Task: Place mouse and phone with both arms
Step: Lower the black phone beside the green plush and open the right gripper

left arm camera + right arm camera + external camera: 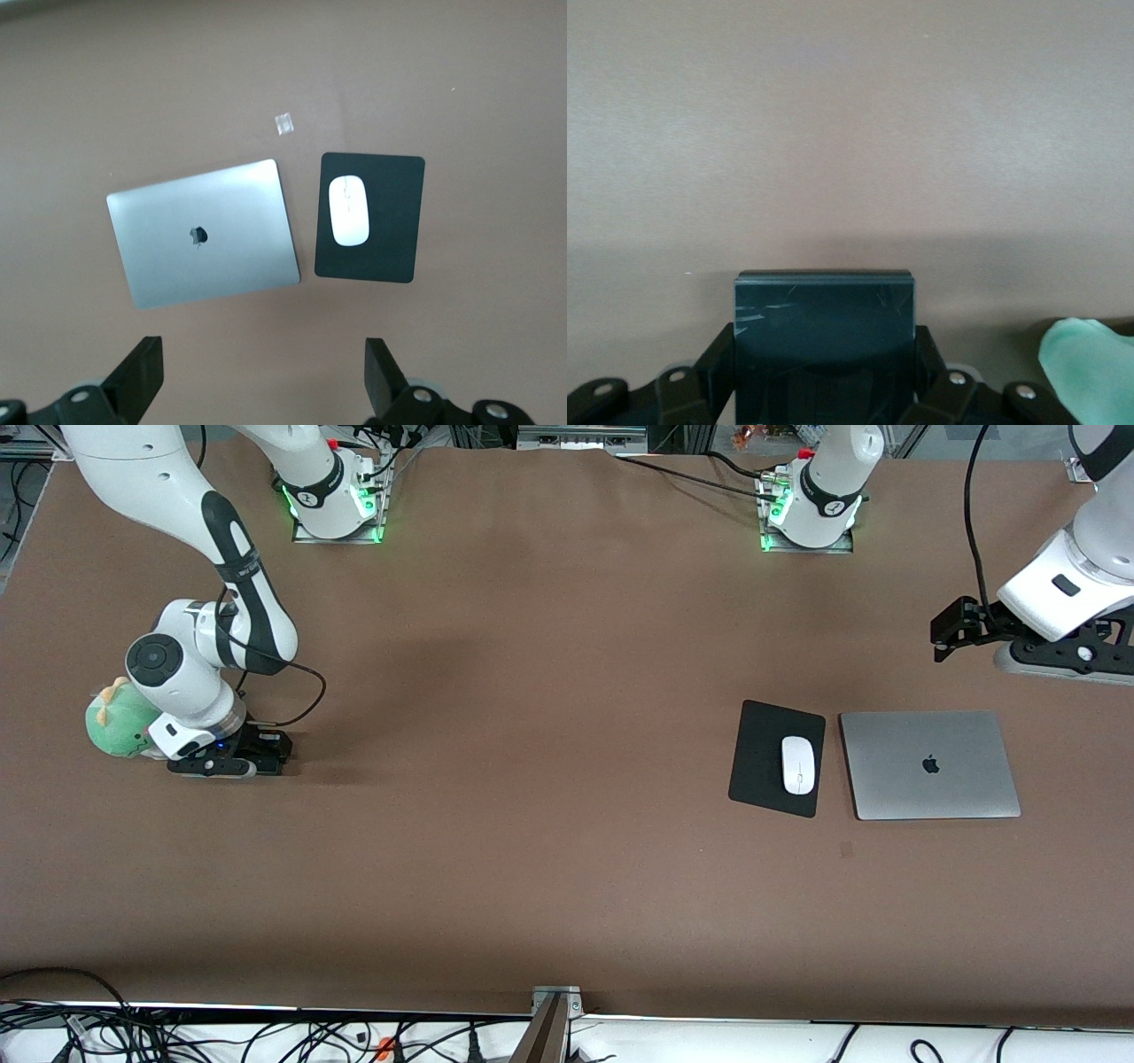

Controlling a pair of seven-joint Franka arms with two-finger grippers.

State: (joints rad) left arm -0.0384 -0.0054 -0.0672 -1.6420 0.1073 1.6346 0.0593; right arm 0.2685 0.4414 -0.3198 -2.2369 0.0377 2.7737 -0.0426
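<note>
Down at the right arm's end of the table, the right gripper (232, 763) sits low at the surface, its fingers pinching the phone (824, 332), just beside a green plush toy (117, 720). Toward the left arm's end, the mouse (798, 764) lies on a black mouse pad (764, 760) beside a closed silver laptop (928, 764). Above the table there, the left gripper (262, 376) hangs with fingers spread wide, holding nothing.

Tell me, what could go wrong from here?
The right gripper is shut on the phone low over the table, right beside a green plush toy; moving off, it may nudge the toy. The left gripper hangs open above the laptop; the mouse on its pad looks glossy and could slip.
</note>
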